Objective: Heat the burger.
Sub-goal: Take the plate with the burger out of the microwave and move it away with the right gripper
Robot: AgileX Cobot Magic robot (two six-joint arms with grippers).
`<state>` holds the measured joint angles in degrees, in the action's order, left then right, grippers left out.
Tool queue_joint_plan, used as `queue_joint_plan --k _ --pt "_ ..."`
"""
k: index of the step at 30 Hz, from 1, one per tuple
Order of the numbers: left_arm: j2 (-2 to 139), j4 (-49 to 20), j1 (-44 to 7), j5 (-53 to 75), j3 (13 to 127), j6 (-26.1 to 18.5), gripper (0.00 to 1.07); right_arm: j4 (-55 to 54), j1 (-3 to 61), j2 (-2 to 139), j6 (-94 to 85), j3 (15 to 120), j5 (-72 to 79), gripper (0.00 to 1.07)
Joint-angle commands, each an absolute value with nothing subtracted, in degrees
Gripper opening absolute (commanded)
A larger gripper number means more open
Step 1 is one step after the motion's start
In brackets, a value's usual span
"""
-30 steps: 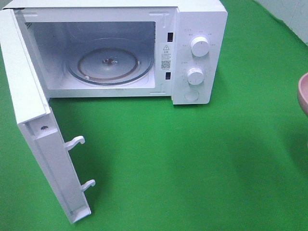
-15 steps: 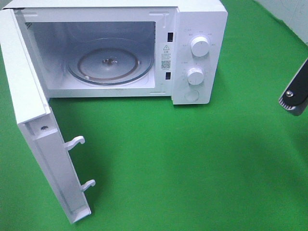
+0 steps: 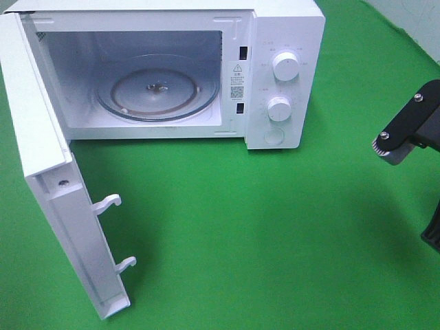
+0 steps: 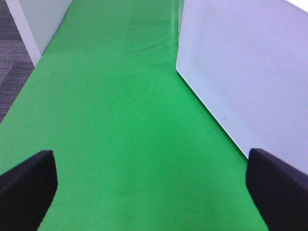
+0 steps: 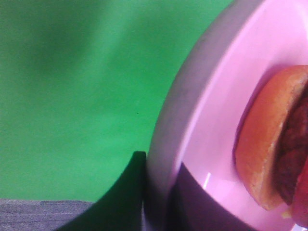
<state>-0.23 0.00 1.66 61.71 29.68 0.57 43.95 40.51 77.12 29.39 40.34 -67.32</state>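
One burger [image 5: 269, 154] is seen on one pink plate [image 5: 216, 96], whose rim is pinched by the right gripper [image 5: 156, 192]; left gripper [image 4: 154, 185] spread wide.

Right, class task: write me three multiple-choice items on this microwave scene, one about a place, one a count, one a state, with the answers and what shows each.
1. Where does the burger sit?
A. On the glass turntable
B. On the pink plate
C. On the green cloth

2. How many round knobs does the microwave's control panel carry?
A. One
B. Two
C. Four

3. How does the microwave door stand?
A. Swung wide open
B. Fully closed
C. Off its hinges, flat on the cloth

Answers:
1 B, the right wrist view shows it on the pink plate, whose rim the right gripper pinches.
2 B, upper knob and lower knob.
3 A, the door swings out, exposing the bare turntable.
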Motion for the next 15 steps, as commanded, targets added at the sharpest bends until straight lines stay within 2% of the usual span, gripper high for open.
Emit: queue_joint_plan --k 1,15 --pt "-0.5 0.0 1.7 61.2 29.5 0.5 1.0 47.8 40.3 79.7 33.2 40.8 -69.0 0.0" --pt "-0.5 0.0 1.7 61.2 29.5 0.5 1.0 48.0 40.1 86.4 40.7 40.8 -64.9 0.0"
